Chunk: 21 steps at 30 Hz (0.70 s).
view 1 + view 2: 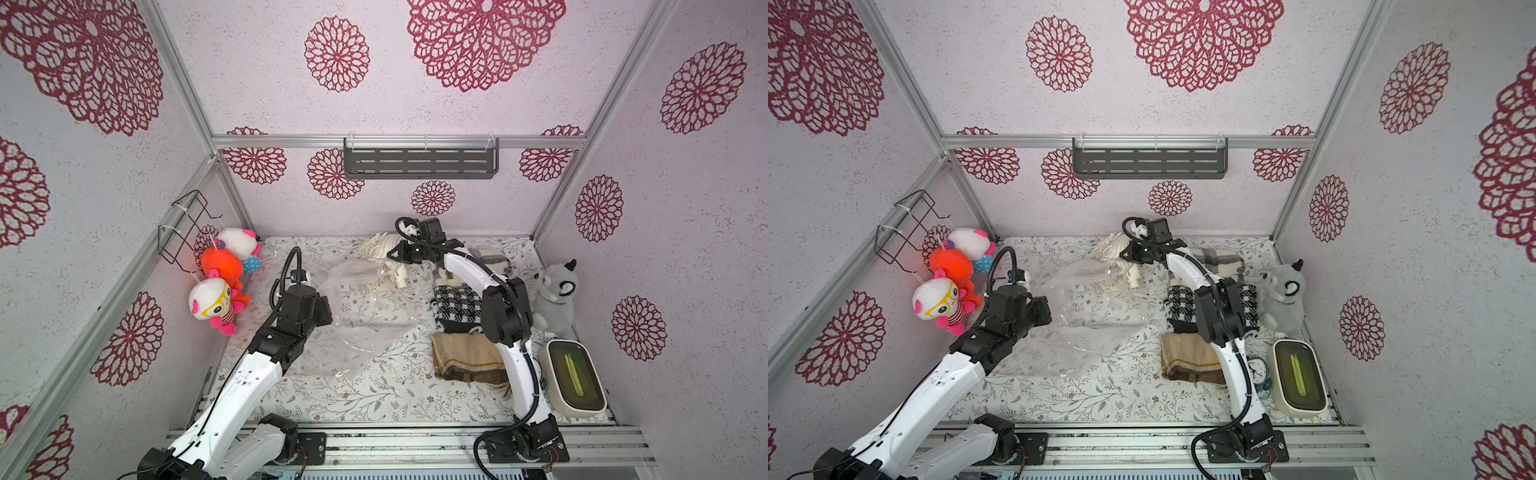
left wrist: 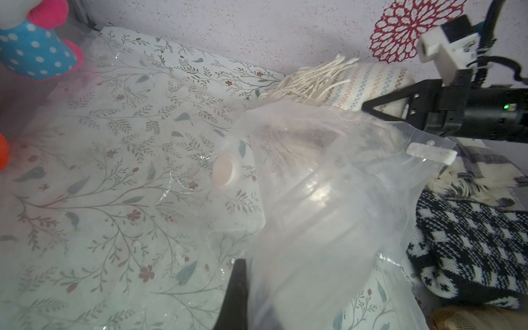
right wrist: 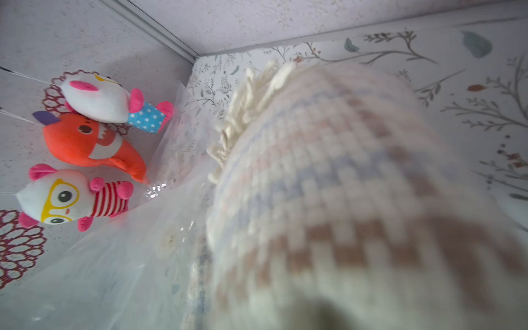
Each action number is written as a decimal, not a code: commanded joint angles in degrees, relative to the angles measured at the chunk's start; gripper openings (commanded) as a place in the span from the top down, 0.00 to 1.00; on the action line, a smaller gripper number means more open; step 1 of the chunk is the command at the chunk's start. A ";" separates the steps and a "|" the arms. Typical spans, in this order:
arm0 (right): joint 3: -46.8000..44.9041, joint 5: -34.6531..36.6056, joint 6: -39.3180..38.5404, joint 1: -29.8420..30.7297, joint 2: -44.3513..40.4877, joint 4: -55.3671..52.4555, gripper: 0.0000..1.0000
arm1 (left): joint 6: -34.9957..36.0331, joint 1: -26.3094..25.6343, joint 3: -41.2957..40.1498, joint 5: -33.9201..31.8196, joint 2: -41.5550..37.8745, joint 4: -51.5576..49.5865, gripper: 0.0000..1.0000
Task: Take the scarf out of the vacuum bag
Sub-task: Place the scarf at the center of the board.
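Item 1, nearest, R side: tan folded scarf [image 1: 465, 361], w/ houndstooth scarf [image 1: 455, 307] just behind. Not for handling.

Item 2: L gripper [image 1: 326, 309]. Clamped fully shut on near end of vacuum bag [image 1: 357, 320], film bunched at fingers. Only one dark finger [image 2: 237, 288] visible in L wrist view; other hidden behind plastic.

Item 3: vacuum bag. Lay mid-table across floral table cover [image 1: 374, 399], clear & crinkled. Bore round white valve cap [image 2: 224, 171] on face and white zip slider [image 2: 431, 153] at far, open mouth.

Item 4: cream fringed scarf [image 1: 376, 249]. Sat partly out of mouth, fringe end free toward back wall. Hazy bulk inside film, prob. remainder.

Item 5, farthest: R gripper [image 1: 395, 254]. Closed almost completely, pinched on scarf's knit just beyond mouth.

Handling note (judgement): extraction under way, not finished. Best done w/ L anchor low & firm and R pull straight away from mouth, along bag's length, slow enough to avoid snagging fringe on slider. Risk: dragging whole bag on anchor slip.
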 commanded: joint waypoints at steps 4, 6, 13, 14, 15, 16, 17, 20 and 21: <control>-1.37 2.12 -4.92 -5.88 -1.88 -7.65 1.00 | -0.48 -0.51 -0.17 0.95 -0.23 0.94 1.00; 0.41 2.96 -7.49 -7.73 -1.43 -11.28 1.00 | -0.25 -1.16 0.00 0.25 -0.17 0.61 1.00; 2.08 4.35 -12.22 -9.78 -1.90 -16.17 0.55 | -0.47 -3.34 0.92 -2.72 1.31 -1.73 1.00; 2.44 5.81 -12.31 -9.53 -2.45 -16.39 0.52 | -0.68 -3.84 1.36 -3.41 1.54 -2.52 1.00; 2.79 7.10 -12.52 -9.38 -2.90 -16.73 0.50 | -0.72 -4.19 1.56 -4.09 1.58 -2.95 1.00; 3.39 8.35 -12.81 -9.25 -3.43 -17.24 0.48 | -0.74 -4.43 1.67 -4.72 1.47 -3.18 1.00; 4.50 9.75 -13.18 -9.11 -3.67 -18.13 0.47 | -0.77 -4.59 1.61 -5.35 1.35 -3.41 1.00; 5.50 18.39 -13.44 -8.37 -5.55 -20.70 0.43 | -0.76 -4.53 0.99 -6.92 0.81 -3.84 1.00; 4.92 20.71 -13.62 -7.99 -6.59 -21.00 0.43 | -0.75 -4.53 0.81 -7.33 0.59 -3.80 1.00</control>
